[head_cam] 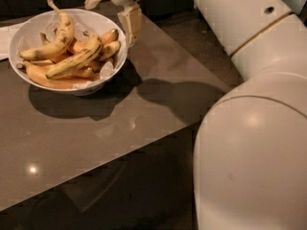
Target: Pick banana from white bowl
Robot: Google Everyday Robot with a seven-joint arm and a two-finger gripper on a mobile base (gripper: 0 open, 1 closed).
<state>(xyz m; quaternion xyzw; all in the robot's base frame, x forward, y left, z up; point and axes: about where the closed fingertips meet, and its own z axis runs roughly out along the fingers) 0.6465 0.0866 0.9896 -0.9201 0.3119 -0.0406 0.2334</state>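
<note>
End effector (pixel 112 19), released and empty, hangs at desk's (pixel 96 143) far edge beside white bowl (pixel 94 18), apparently staged for the banana (pixel 76 59).

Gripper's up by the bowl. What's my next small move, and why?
Probably ease the gripper toward the bowl's middle and slightly down: it hangs open over the white bowl's right rim, while the speckled banana lies on top inside, nearer the middle.
</note>
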